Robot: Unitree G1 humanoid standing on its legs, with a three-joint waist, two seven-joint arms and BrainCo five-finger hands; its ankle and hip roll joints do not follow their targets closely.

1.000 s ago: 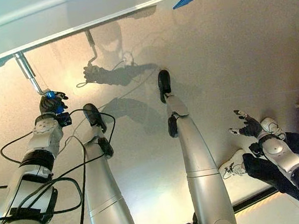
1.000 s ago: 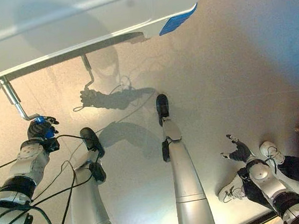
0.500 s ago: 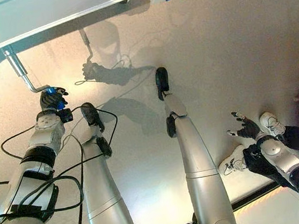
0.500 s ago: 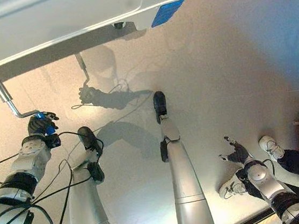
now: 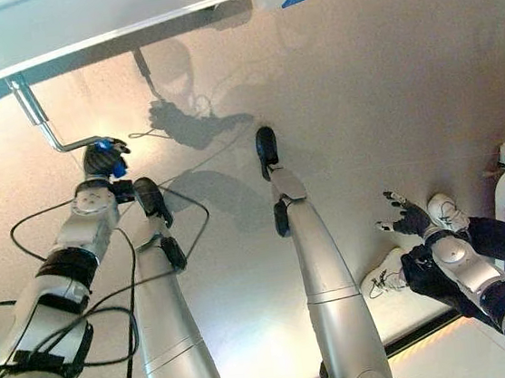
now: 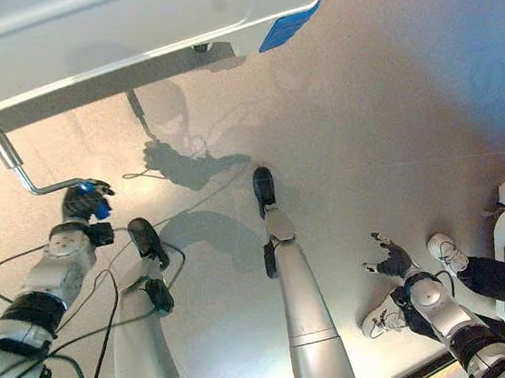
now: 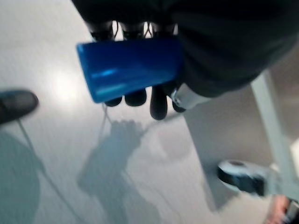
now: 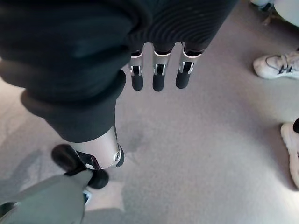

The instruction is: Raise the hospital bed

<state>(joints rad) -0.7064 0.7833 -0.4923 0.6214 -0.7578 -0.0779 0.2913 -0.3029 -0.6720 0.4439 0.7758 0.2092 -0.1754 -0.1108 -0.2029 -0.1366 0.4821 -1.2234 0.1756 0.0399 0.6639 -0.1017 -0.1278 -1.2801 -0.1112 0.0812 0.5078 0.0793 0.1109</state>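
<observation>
Now my left hand [image 5: 103, 158] is curled round the blue crank grip [image 7: 128, 67], below the hospital bed [image 6: 106, 28] edge. Right hand [image 8: 154, 70] hangs free over the floor, fingers straight.

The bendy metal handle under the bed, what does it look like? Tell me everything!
The crank handle is a thin, shiny metal rod. It slants down from under the pale bed frame, then bends sideways just above the floor. Its end wears a bright blue grip, which looks like smooth plastic. The left hand has its fingers curled round that grip.
</observation>
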